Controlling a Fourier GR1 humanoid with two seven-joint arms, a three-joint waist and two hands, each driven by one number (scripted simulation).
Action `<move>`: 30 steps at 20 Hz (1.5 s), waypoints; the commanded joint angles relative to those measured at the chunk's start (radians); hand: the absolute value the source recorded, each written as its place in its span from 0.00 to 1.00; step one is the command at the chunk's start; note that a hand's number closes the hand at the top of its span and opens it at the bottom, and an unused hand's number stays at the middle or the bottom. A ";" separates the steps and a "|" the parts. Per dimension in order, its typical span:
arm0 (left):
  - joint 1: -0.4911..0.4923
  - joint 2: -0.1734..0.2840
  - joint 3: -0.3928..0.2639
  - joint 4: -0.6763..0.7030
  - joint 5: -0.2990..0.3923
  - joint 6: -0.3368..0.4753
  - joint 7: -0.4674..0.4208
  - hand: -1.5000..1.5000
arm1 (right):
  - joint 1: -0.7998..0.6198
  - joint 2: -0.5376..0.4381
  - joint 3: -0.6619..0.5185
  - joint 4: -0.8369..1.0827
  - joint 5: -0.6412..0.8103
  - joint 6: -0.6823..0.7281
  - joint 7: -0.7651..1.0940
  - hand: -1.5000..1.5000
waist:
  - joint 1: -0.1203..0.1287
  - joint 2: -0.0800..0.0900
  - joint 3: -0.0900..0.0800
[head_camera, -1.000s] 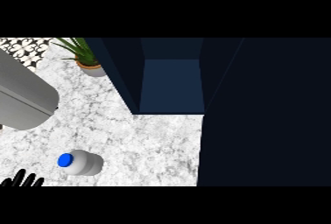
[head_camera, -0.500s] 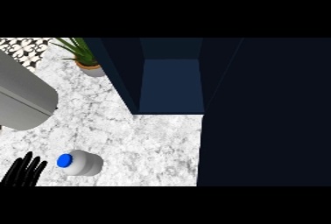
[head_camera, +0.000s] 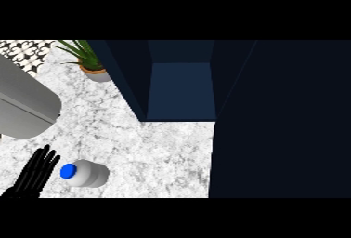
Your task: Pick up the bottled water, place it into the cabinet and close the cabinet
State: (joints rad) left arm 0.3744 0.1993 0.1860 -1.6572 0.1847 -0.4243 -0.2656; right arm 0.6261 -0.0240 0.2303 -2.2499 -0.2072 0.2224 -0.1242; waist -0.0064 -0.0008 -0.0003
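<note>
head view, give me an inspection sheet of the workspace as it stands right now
surface: white marbled counter, bare in the middle.
job's things: bottled water with blue cap, standing near the counter's front left; dark blue cabinet open, its door swung out at the right.
clutter: potted plant at the back left; large grey rounded object at the left edge.
hands: left hand just left of the bottle, fingers straight, holding nothing; contact cannot be told. Right hand not in view.
cables: nothing seen.
surroundings: patterned tiles at the top left corner.
</note>
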 commanded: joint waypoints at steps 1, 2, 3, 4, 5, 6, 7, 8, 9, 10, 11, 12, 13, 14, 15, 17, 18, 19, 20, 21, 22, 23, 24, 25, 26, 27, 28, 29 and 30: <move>-0.035 0.007 0.017 0.094 0.004 -0.030 0.002 0.00 | 0.033 -0.053 -0.068 -0.034 -0.080 0.043 -0.003 0.00 | 0.001 0.000 0.000; -0.132 -0.008 0.014 0.197 -0.019 0.004 -0.008 0.00 | 0.039 -0.008 0.006 0.040 -0.004 0.037 -0.067 0.00 | -0.004 0.000 0.000; -0.105 0.019 0.052 0.231 -0.027 -0.014 -0.063 0.00 | 0.012 0.022 0.119 -0.016 0.098 -0.064 -0.010 0.00 | 0.000 0.000 -0.001; -0.118 -0.013 0.016 0.210 -0.037 0.009 -0.012 0.00 | 0.089 -0.029 0.039 -0.068 0.004 0.011 -0.016 0.00 | -0.003 -0.001 0.000; -0.175 0.033 0.070 0.324 0.009 -0.040 -0.047 0.00 | 0.021 -0.025 -0.002 -0.002 -0.011 0.006 -0.017 0.00 | -0.002 0.001 0.000; -0.163 -0.022 0.033 0.322 -0.059 0.016 -0.093 0.00 | 0.112 -0.044 0.007 -0.022 -0.030 0.044 -0.065 0.00 | -0.005 -0.001 0.000; -0.183 0.013 0.059 0.358 -0.025 -0.019 -0.064 0.00 | 0.040 -0.042 -0.025 -0.040 -0.046 0.014 -0.008 0.00 | -0.001 0.000 0.000; -0.258 0.020 0.066 0.414 0.001 -0.020 -0.020 0.00 | 0.035 -0.033 0.008 -0.020 -0.016 0.013 -0.013 0.00 | -0.003 0.001 0.000; -0.253 0.022 0.057 0.488 -0.051 -0.031 -0.111 0.00 | 0.076 -0.004 0.092 -0.026 0.050 0.000 -0.037 0.00 | -0.005 0.000 -0.001; -0.253 0.021 0.076 0.508 -0.002 -0.061 -0.105 0.00 | 0.001 -0.052 -0.074 0.039 -0.069 0.035 -0.044 0.00 | -0.001 0.002 0.000; -0.304 0.025 0.080 0.585 -0.045 -0.024 -0.128 0.00 | 0.105 -0.048 0.026 -0.065 -0.024 0.028 -0.018 0.00 | -0.008 0.001 -0.001; -0.320 0.006 0.059 0.608 -0.071 -0.021 -0.168 0.00 | 0.057 -0.049 -0.046 0.055 -0.047 0.056 -0.100 0.00 | -0.005 0.001 0.000; -0.291 0.016 0.066 0.595 -0.056 -0.045 -0.170 0.00 | 0.001 -0.016 0.023 0.023 -0.010 0.004 -0.028 0.00 | 0.001 0.001 0.000; -0.295 0.044 0.083 0.631 -0.026 -0.096 -0.170 0.00 | 0.074 -0.036 -0.001 0.007 -0.023 0.029 -0.072 0.00 | -0.002 0.000 0.000; -0.322 0.018 0.067 0.680 -0.063 -0.058 -0.193 0.00 | 0.076 -0.066 -0.044 -0.021 -0.079 0.046 -0.042 0.00 | -0.003 0.000 0.000; -0.361 0.024 0.062 0.736 -0.083 -0.058 -0.215 0.00 | 0.052 -0.041 0.005 0.013 -0.008 0.017 -0.028 0.00 | -0.002 0.001 0.000; -0.336 0.037 0.057 0.775 -0.114 -0.080 -0.299 0.00 | 0.046 -0.041 -0.022 0.039 -0.022 0.040 -0.089 0.00 | -0.002 0.001 0.000; -0.388 0.016 0.062 0.774 -0.089 -0.056 -0.250 0.00 | -0.007 -0.023 0.006 -0.029 -0.022 -0.026 0.025 0.00 | 0.000 0.001 0.000; -0.379 0.013 0.056 0.795 -0.107 -0.055 -0.298 0.00 | -0.023 -0.011 0.012 0.069 0.010 -0.006 -0.045 0.00 | 0.001 0.001 0.000; -0.439 0.025 0.063 0.846 -0.109 -0.043 -0.270 0.00 | -0.012 -0.048 -0.027 0.003 -0.030 -0.001 0.007 0.00 | -0.001 0.001 0.000; -0.395 -0.021 0.037 0.810 -0.127 -0.020 -0.315 0.00 | 0.046 -0.063 -0.014 -0.047 -0.052 0.025 0.000 0.00 | -0.002 0.000 0.000; -0.428 0.069 0.075 0.927 -0.113 -0.112 -0.354 0.00 | 0.059 -0.046 -0.030 0.054 -0.035 0.052 -0.113 0.00 | -0.005 0.001 0.000; -0.424 0.020 0.055 0.853 -0.105 -0.060 -0.288 0.00 | 0.029 -0.035 0.009 -0.023 -0.021 -0.001 -0.010 0.00 | 0.000 0.000 0.000; -0.439 0.033 0.062 0.918 -0.123 -0.059 -0.342 0.00 | 0.030 -0.037 0.001 -0.036 -0.022 -0.005 -0.012 0.00 | -0.001 0.000 0.000; -0.426 0.048 0.059 0.960 -0.131 -0.108 -0.415 0.00 | 0.072 -0.064 -0.002 -0.091 -0.057 0.017 0.016 0.00 | -0.003 0.001 -0.001; -0.478 0.030 0.066 0.947 -0.114 -0.052 -0.324 0.00 | -0.019 -0.036 -0.011 0.033 -0.045 0.003 -0.003 0.00 | 0.000 0.001 0.000; -0.490 0.073 0.078 1.043 -0.124 -0.117 -0.413 0.00 | 0.037 -0.048 -0.005 0.006 -0.046 0.030 -0.041 0.00 | -0.004 0.001 0.000; -0.492 0.030 0.054 1.036 -0.142 -0.074 -0.410 0.00 | 0.040 -0.051 -0.012 0.056 -0.031 0.048 -0.082 0.00 | -0.004 0.001 0.000; -0.508 0.022 0.049 1.072 -0.151 -0.070 -0.437 0.00 | 0.011 -0.047 -0.005 0.032 -0.039 0.025 -0.033 0.00 | -0.003 0.001 0.000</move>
State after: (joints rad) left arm -0.0875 0.2345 0.2460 -0.6901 0.0584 -0.4840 -0.6252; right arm 0.6536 -0.0701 0.2227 -2.2382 -0.2449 0.2455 -0.1588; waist -0.0088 -0.0003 -0.0001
